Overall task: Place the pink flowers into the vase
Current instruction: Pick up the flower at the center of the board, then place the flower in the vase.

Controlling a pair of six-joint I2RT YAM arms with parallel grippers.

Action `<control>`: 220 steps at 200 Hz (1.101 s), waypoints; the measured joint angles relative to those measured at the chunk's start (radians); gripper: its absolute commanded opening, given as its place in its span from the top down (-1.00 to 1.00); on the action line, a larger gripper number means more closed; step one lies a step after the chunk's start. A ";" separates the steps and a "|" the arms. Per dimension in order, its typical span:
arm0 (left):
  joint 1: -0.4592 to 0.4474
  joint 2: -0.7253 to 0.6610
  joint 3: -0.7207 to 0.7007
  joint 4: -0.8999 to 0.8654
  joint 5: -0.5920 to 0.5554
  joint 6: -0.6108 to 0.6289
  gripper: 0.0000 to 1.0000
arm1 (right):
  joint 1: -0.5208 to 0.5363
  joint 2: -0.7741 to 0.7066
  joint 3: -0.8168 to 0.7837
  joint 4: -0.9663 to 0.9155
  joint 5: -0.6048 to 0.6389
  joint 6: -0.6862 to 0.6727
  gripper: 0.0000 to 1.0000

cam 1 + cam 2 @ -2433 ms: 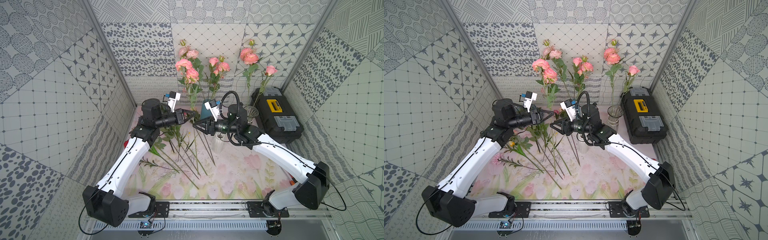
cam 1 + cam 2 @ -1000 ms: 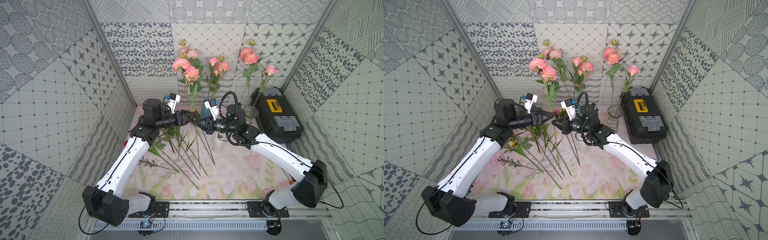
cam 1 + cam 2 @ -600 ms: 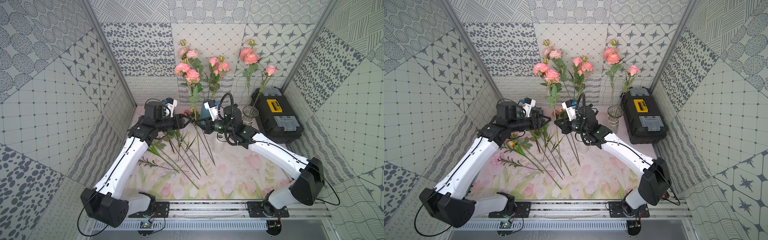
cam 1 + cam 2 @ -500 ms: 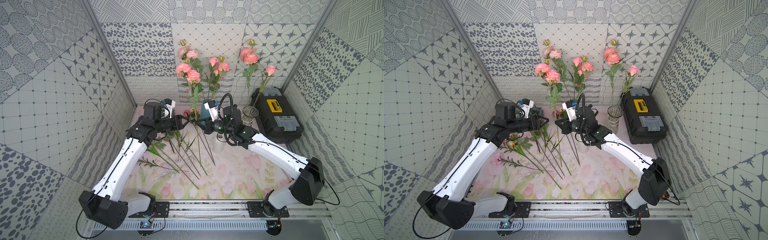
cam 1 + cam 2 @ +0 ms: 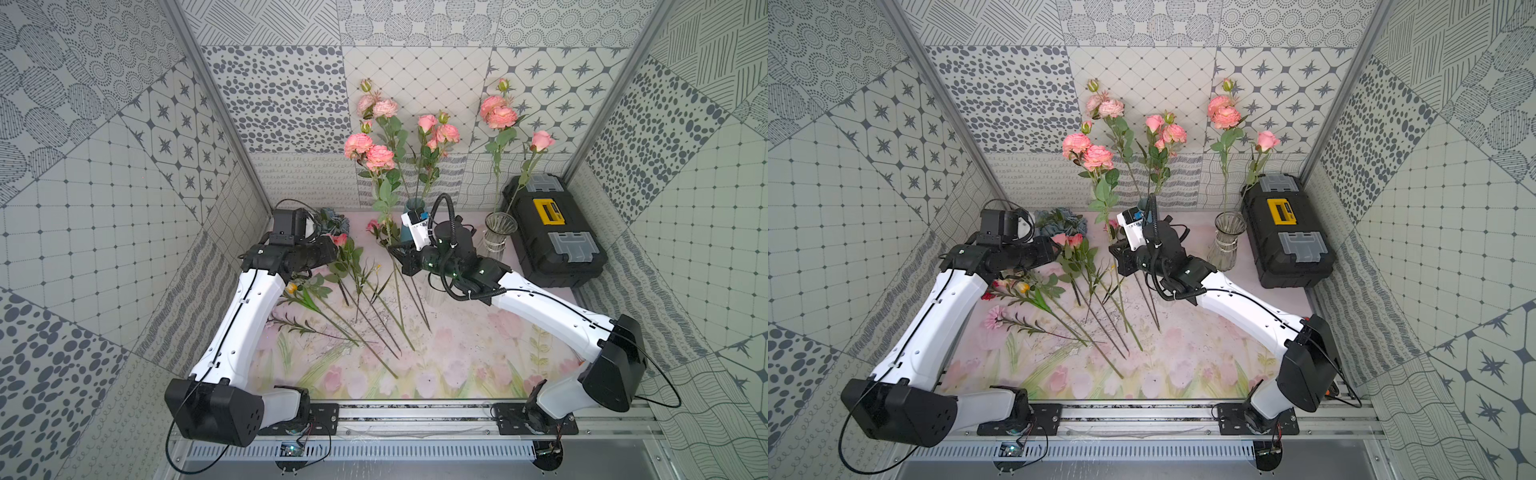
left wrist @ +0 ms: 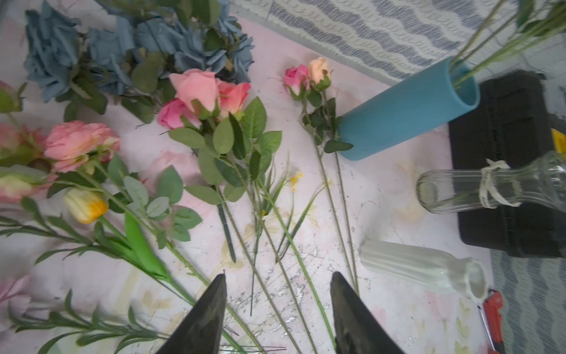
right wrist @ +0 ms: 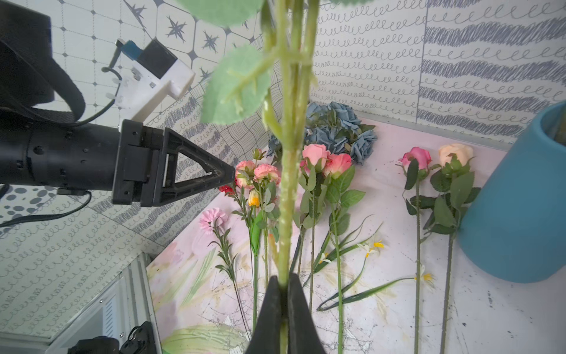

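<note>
Back-centre on the bench (image 5: pixel 457 353), the held pink flower (image 5: pixel 376 156) is upright as before. What changed: the left arm (image 5: pixel 249 316) has backed off. About two seconds back its jaws were up against that stem, beside the right jaws. Now they sit further left and lower, over the loose stems. The right arm (image 5: pixel 540 307) has barely shifted, and the two blooms lean slightly differently.

Right jaws are pinched tight on the lower stem of the held pink flower, clear in the right wrist view. Left jaws are partway apart with nothing between them, only stems on the bench below.

Around:
- A teal vase (image 6: pixel 407 110) stands just behind the held stem with pink stems in it.
- To the right is a glass vase (image 5: pixel 498 232) holding two more pink stems, then a black toolbox (image 5: pixel 552 232).
- A white vase (image 6: pixel 422 269) stands under the right forearm.
- More pink flowers (image 6: pixel 202 92) lie flat on the bench, heads toward the back wall, mixed with a yellow bud (image 6: pixel 85 205) and grassy sprigs.
- Blue-grey flowers (image 6: pixel 122 46) are bunched back-left.

The held stem is not inside any vase.

Pose: the left arm reaches forward from front-left, wrist tilted down, jaws pointing down and right over the loose stems. The right arm stretches diagonally from front-right, forearm low, jaws pointing left and gripping across the vertical stem.
</note>
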 measured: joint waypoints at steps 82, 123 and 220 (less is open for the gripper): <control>0.059 0.003 -0.066 -0.019 -0.110 0.019 -0.03 | 0.040 0.001 -0.030 0.030 0.143 -0.078 1.00; 0.085 0.003 -0.101 -0.016 -0.113 0.018 -0.02 | 0.056 0.002 -0.050 0.108 0.201 -0.102 1.00; 0.142 -0.008 -0.130 0.015 -0.073 0.013 -0.01 | 0.058 0.002 -0.079 0.312 0.343 -0.121 1.00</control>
